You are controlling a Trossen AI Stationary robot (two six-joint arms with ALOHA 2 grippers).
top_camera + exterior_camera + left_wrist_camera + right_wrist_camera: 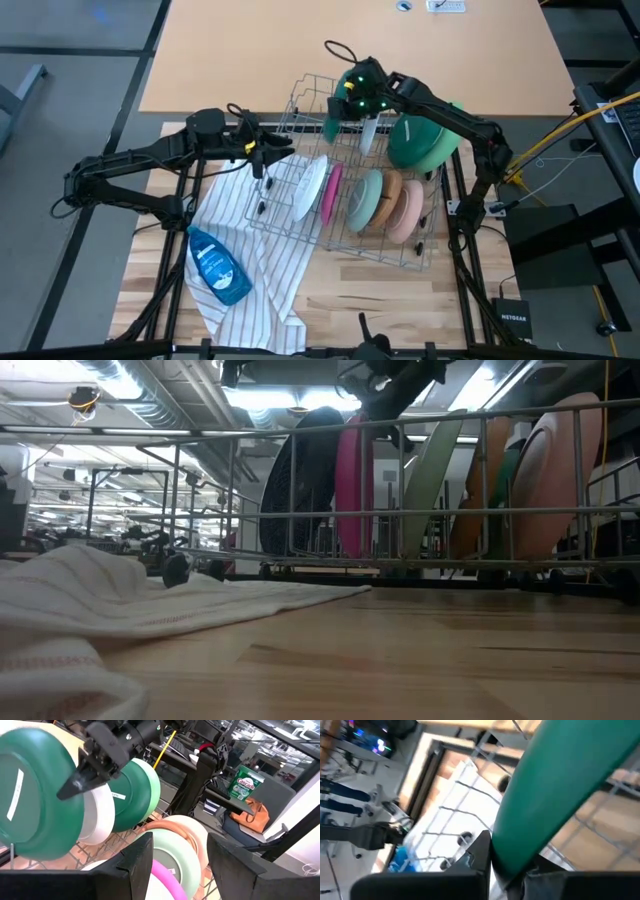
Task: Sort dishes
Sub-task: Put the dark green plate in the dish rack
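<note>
okay, biggest thing first: the grey wire dish rack [345, 215] fills the middle of the light wooden table [350, 300], and its walls are what i steer around. my right gripper [507, 870] sits over the rack's far end, clamped on the rim of a dark green round plastic dish [560, 795]; from above i only catch that dish as a green edge [332, 126] beside the wrist, and a white piece [368, 134] hangs just below it. i judge this is the placing step, so i'd keep the dish upright, line its rim up with a wire gap and ease off only once it stands on its own.

the other dishes: a big dark green bowl [422, 142] at the rack's far right corner, then a standing row of white plate [310, 187], magenta plate [331, 194], sage [366, 198], tan [390, 200] and peach [410, 210] dishes, packed close. free room is the near-left part of the rack, beside the white plate.

my left gripper [262, 160] waits with fingers spread at the rack's left edge, above the striped white cloth [245, 260]. a blue plastic soap bottle [217, 265] lies on that cloth, well apart from my path.
</note>
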